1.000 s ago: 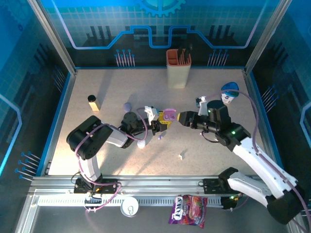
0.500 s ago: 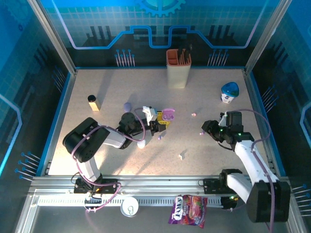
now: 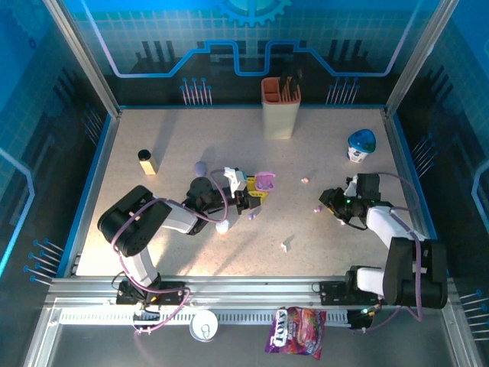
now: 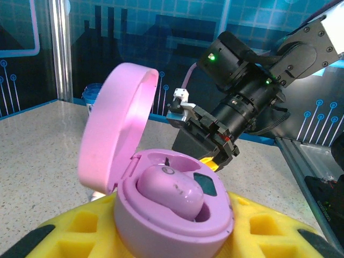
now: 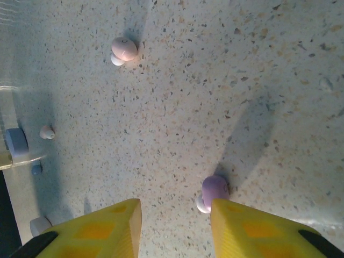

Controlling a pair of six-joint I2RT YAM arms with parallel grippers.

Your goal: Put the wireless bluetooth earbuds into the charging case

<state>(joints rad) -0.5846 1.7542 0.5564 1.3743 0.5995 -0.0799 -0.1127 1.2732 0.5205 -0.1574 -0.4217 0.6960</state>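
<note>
left gripper (image 4: pixel 172 236) pinching pink case (image 4: pixel 121 134), right gripper (image 5: pixel 174 208) spread, purple earbud (image 5: pixel 216 189) beside cropped finger (image 5: pixel 252 228)

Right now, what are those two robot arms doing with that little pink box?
The left gripper is holding a pink charging case with its lid up, and one earbud sits inside it. The right gripper hangs low over the table with its jaws apart. A purple earbud lies right beside one of its fingers, not yet picked up. A loose pink earbud lies on the table farther off.
</note>
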